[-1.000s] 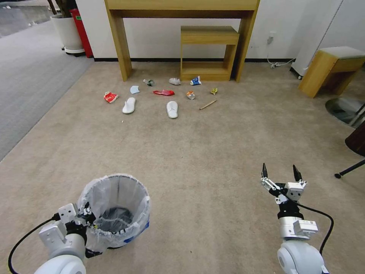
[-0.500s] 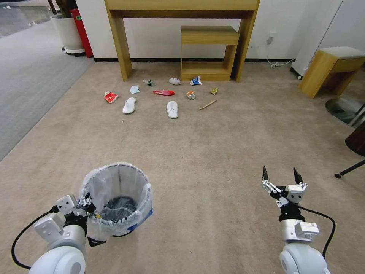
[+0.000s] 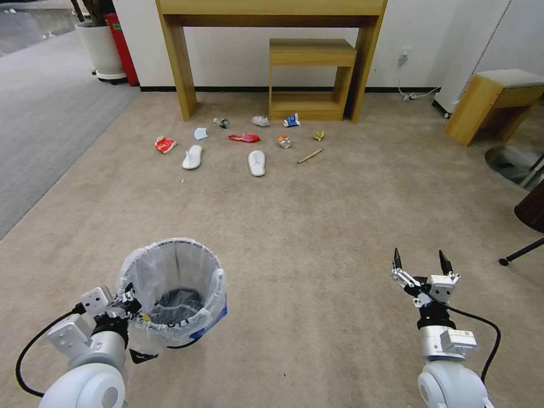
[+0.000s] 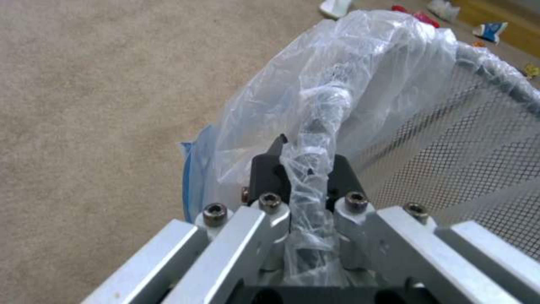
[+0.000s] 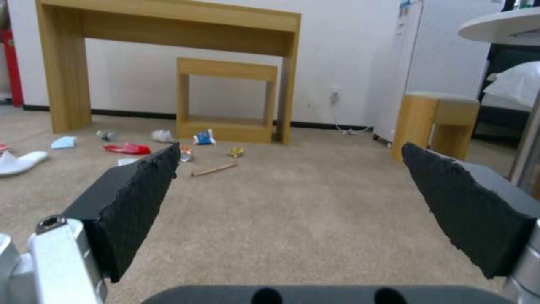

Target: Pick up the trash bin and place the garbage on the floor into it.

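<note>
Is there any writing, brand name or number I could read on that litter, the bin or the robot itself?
None can be read.
Red wrapper: pale marks, too small.
Blue-white carton: print too blurred.
Orange can: too small.
Trash bin, left gripper, right gripper: no text.

trash bin [image 4: 450, 139] cut by frame edge, rim under bag [image 4: 315, 126], far garbage [image 3: 319, 136] too small to identify

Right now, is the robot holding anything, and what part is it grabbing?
Yes. The left gripper is shut on the trash bin, pinching its bag-wrapped rim. The right gripper is open over the floor, holding nothing.
</note>
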### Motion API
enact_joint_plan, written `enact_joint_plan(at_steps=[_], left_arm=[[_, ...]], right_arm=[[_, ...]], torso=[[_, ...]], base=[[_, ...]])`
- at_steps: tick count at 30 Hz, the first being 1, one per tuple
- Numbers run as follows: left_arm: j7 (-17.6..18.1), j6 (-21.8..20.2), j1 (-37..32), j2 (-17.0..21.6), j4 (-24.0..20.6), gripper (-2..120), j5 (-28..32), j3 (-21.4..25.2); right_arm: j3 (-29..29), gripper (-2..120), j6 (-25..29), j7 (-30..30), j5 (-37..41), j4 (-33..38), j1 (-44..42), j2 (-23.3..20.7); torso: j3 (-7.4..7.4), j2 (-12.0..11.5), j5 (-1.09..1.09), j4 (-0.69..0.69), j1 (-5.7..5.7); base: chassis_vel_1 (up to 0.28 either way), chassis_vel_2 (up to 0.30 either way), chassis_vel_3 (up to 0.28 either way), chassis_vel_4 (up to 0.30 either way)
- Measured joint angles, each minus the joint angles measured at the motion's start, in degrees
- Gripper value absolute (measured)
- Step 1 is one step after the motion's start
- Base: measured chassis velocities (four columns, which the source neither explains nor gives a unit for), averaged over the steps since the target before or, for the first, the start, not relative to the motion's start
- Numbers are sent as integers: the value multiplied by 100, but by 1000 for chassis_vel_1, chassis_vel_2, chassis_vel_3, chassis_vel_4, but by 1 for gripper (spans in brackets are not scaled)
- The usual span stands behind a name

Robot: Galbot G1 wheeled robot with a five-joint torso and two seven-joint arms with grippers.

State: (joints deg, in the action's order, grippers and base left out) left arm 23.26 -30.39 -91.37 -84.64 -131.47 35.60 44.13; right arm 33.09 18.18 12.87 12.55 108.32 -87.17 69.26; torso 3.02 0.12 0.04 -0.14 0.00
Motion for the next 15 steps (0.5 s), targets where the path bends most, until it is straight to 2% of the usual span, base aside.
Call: enact_joint_plan(at_steps=[15], left_arm=[[-8, 27, 24, 13, 53, 4, 2, 10]], right_arm=[[5, 100, 11, -40, -56, -98, 72, 66]], torso=[[0, 0, 1, 0, 0]], base=[[2, 2, -2, -4]])
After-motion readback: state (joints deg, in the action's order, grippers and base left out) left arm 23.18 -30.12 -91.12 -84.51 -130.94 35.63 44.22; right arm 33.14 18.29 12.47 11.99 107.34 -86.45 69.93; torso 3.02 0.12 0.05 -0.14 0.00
